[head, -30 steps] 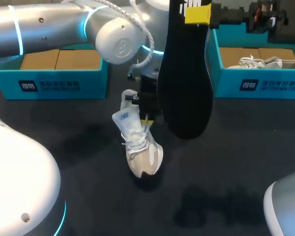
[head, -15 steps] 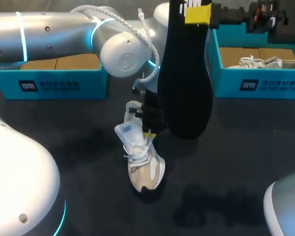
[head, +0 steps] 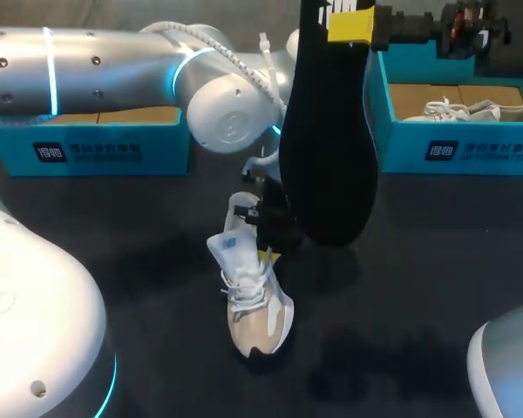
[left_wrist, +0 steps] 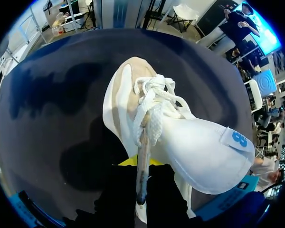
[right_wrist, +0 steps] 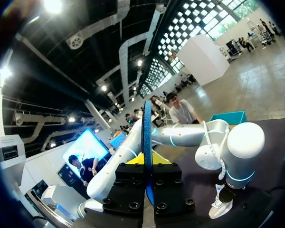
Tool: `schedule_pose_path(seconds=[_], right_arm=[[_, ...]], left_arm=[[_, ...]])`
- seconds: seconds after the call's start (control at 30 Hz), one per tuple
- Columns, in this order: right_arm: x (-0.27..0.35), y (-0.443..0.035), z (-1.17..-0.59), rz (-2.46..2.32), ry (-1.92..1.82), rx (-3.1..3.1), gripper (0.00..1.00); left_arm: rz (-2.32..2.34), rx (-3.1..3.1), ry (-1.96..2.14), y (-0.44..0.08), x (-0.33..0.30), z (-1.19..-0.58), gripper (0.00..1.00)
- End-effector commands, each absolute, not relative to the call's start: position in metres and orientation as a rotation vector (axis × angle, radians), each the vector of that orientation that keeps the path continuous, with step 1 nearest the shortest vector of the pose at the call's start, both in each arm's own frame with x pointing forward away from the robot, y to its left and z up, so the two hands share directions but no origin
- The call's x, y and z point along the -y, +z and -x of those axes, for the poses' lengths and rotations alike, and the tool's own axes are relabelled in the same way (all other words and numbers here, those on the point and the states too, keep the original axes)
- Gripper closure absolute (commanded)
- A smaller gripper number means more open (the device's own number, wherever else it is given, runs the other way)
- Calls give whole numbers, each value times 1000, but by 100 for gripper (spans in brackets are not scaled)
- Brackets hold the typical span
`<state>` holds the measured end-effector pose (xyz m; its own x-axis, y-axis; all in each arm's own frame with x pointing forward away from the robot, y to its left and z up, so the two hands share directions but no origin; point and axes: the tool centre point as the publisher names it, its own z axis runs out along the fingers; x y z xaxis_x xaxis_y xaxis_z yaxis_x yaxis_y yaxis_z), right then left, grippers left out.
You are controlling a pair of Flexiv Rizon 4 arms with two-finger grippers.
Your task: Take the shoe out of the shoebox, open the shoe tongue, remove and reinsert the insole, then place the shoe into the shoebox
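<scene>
**Shoe on desk, insole held aloft: both hands engaged**

1. The shoe [head: 254, 300], beige and white, stands on its sole on the dark desk [head: 436, 261], between the two boxes and outside both. Its toe points toward the near edge.
2. The left arm enters from the left. The left hand [head: 269, 242] is at the shoe's opening, behind the laces. In the left wrist view, the left hand [left_wrist: 141, 164] has its fingers drawn together on a narrow strip of the shoe [left_wrist: 133, 95] that runs down from the laces. The white tongue [left_wrist: 199, 152], which carries a blue label, is folded out beside the fingers.
3. The right hand [head: 349, 26] is raised high above the desk and clamped on one end of the black insole [head: 327, 148], which hangs upright below it. In the right wrist view, the insole [right_wrist: 146, 128] stands edge-on between the fingers of the right hand [right_wrist: 146, 161]. The shoe [right_wrist: 221, 205] lies well away on the desk.
4. The left shoebox [head: 87, 139] is teal and sits at the far left. The right shoebox [head: 444, 139], also teal, sits at the far right and contains a second shoe [head: 479, 109].
</scene>
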<state>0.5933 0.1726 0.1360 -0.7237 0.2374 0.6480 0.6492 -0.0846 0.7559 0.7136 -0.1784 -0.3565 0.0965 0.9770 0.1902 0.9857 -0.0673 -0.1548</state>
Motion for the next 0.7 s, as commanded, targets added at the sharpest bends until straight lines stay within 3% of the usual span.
schedule_pose_path(seconds=[0.03,0.7], right_arm=[[-179,134,-586,972,-1890,1872,100],[-179,134,-586,972,-1890,1872,100]], left_arm=[[2141,1959,-50,-363,181,-711,100],[2141,2051,-64,-372,195,-708,100]])
